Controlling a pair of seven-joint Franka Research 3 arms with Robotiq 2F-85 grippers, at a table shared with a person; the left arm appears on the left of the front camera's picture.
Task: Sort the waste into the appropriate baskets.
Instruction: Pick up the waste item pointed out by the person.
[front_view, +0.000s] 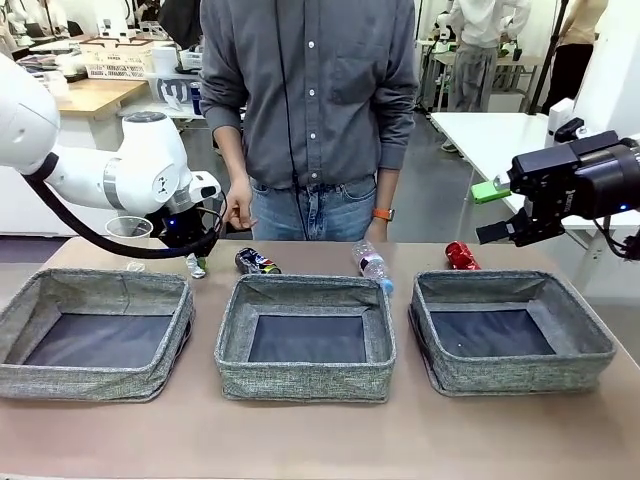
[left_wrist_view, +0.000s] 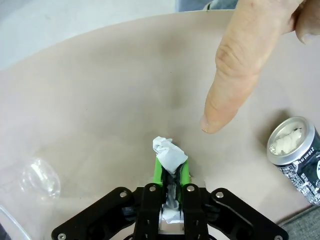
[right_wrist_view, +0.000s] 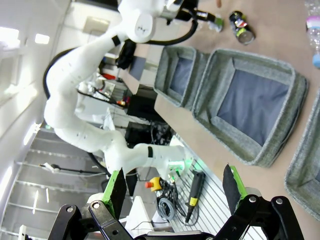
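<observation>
My left gripper (left_wrist_view: 171, 169) is shut on the white paper wad (left_wrist_view: 169, 153), low over the table. From the front it (front_view: 194, 252) reaches down behind the left basket (front_view: 60, 376), the wad (front_view: 197, 268) at its tips. A person's finger (left_wrist_view: 227, 85) points at the table just past the wad. The crushed dark can (front_view: 257, 262) lies behind the middle basket (front_view: 300, 378), the clear bottle (front_view: 372, 263) to its right, and the red can (front_view: 461, 256) behind the right basket (front_view: 520, 372). A clear cup (front_view: 129, 232) stands left of the left gripper. My right gripper (front_view: 510, 231) hangs open and empty above the table's far right.
The person stands at the far side of the table, one hand (front_view: 238, 205) down near the left gripper. In the left wrist view the dark can (left_wrist_view: 295, 156) lies to the right and the cup (left_wrist_view: 35, 181) to the left. The near strip of table (front_view: 320, 440) is bare.
</observation>
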